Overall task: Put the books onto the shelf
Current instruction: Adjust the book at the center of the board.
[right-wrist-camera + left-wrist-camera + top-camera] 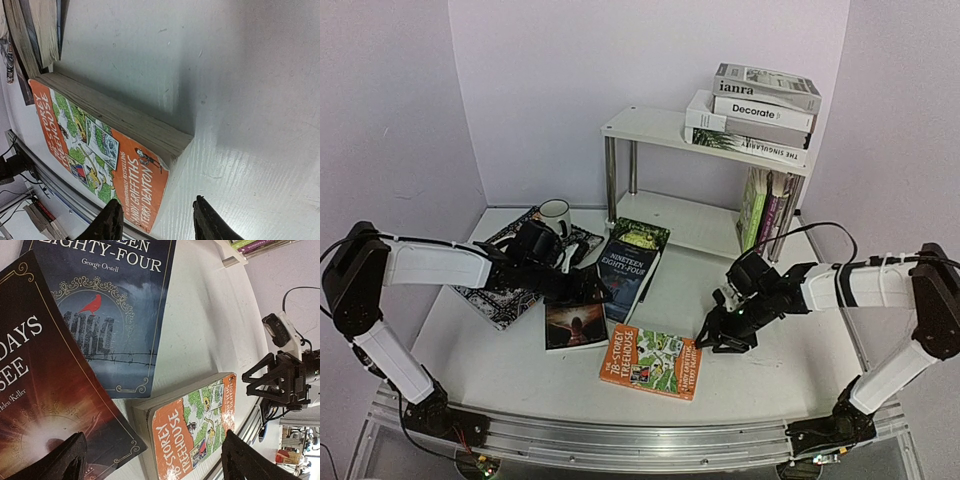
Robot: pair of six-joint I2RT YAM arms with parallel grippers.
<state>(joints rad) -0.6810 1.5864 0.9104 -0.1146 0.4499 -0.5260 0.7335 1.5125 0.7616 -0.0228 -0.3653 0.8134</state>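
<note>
The white shelf (650,126) stands at the back right, with several books (760,110) stacked flat on its top board and more upright books (767,207) below. On the table lie a blue "Nineteen Eighty-Four" (625,268), a dark red book (575,322) and an orange Treehouse book (652,361). My left gripper (592,290) hovers open over the dark red book (45,390), its jaws wide above the orange book's (192,435) near end. My right gripper (716,335) is open and empty just right of the orange book (100,145), whose corner lies under its fingers.
A white mug (556,213) sits on a patterned mat (495,300) at the back left, behind my left gripper. A green book (648,232) lies beneath the blue one. The metal rail (620,442) runs along the near table edge.
</note>
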